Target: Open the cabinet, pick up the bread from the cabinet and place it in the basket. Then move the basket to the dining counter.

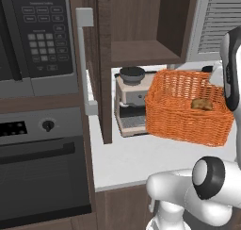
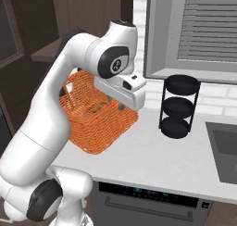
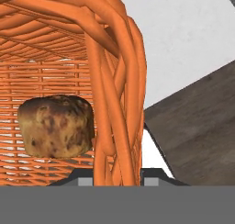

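Observation:
The orange basket [image 1: 183, 111] sits tilted over the white worktop in front of the coffee machine. The bread [image 1: 202, 104] lies inside it, a brown bun against the woven floor [image 3: 55, 126]. My gripper [image 3: 118, 179] is shut on the basket's right-hand wall [image 3: 114, 103], one finger inside and one outside. In the right base view my hand [image 2: 122, 88] covers the far right part of the rim of the basket [image 2: 90, 128]. The cabinet [image 1: 141, 50] stands open, its door edge-on with the grey bar handle [image 1: 82, 59]. The dining counter is out of view.
A coffee machine [image 1: 129, 102] stands under the cabinet behind the basket. The microwave [image 1: 37, 36] and oven [image 1: 42, 163] are on the left. A black three-tier rack [image 2: 179, 107] and the sink [image 2: 224, 148] lie right of the basket, below a window [image 2: 194, 30].

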